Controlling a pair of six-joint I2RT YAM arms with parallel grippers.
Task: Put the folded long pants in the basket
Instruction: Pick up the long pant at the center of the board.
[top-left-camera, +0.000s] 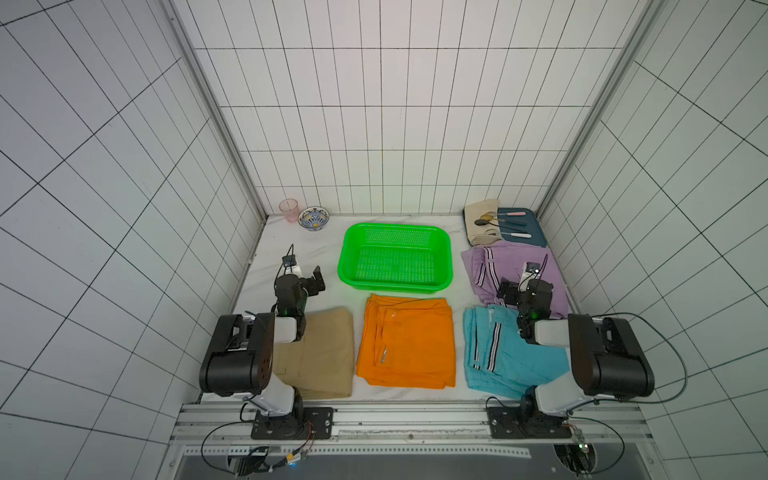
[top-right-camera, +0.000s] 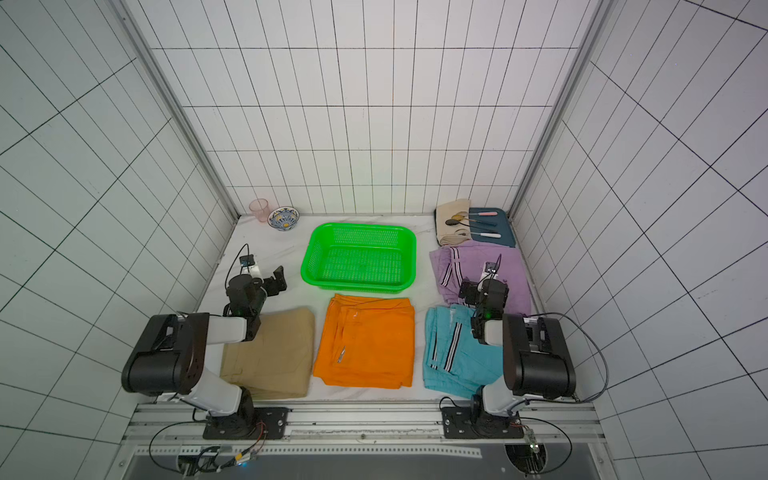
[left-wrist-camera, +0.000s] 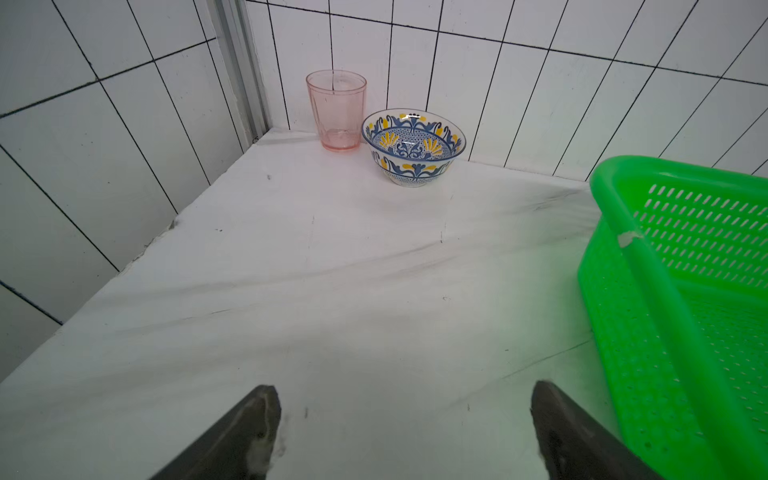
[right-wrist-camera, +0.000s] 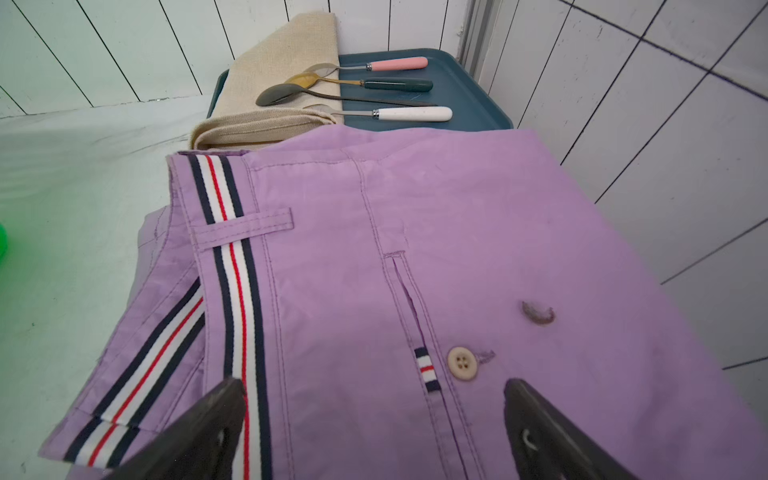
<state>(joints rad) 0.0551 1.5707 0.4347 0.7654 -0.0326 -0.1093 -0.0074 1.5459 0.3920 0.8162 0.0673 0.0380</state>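
The empty green basket (top-left-camera: 444, 253) (top-right-camera: 409, 253) stands mid-table, its corner also in the left wrist view (left-wrist-camera: 648, 270). In front of it lie folded long pants: khaki (top-left-camera: 328, 353), orange (top-left-camera: 407, 340) and light blue (top-left-camera: 507, 361). The lilac pair (top-left-camera: 486, 266) (right-wrist-camera: 415, 249) lies to the basket's right. My left gripper (top-left-camera: 315, 282) (left-wrist-camera: 405, 395) hovers open over bare table left of the basket, holding nothing. My right gripper (top-left-camera: 505, 291) (right-wrist-camera: 374, 386) hangs open just above the lilac pants, near their button, with nothing between its fingers.
A pink cup (top-left-camera: 289, 210) and a patterned bowl (top-left-camera: 313, 218) stand in the back left corner. At the back right, a cream cloth (top-left-camera: 478, 216) with cutlery lies on a dark blue tray (top-left-camera: 534, 232). Tiled walls close three sides.
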